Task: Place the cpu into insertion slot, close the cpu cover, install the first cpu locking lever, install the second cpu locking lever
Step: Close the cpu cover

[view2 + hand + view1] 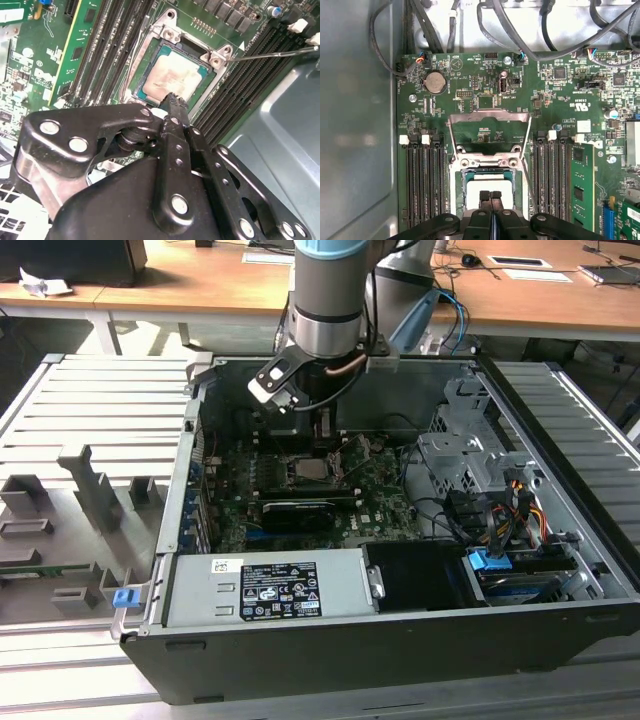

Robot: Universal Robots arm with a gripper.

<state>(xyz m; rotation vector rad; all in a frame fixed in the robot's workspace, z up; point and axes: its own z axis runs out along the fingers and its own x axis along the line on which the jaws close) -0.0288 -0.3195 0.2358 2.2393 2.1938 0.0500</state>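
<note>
Item: cpu (172, 77), lying in the insertion slot (456, 190), mid motherboard (470, 95). Cpu cover (488, 117): stands open. Tool (490, 195): fingers together, empty, at the chip's edge. Risk, as I judge it: an off-centre push tilts the chip and bends socket pins.

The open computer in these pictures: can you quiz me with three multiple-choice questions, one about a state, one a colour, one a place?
1. The cpu cover is: A swung open; B shut flat; C missing.
2. The motherboard is: A red; B green; C white.
3. The cpu lies: A on the cover; B in the insertion slot; C off the motherboard.
Answers: 1 A, its frame stands back from the slot. 2 B, green in both wrist views. 3 B, its silvery top sits within the slot's rim.
</note>
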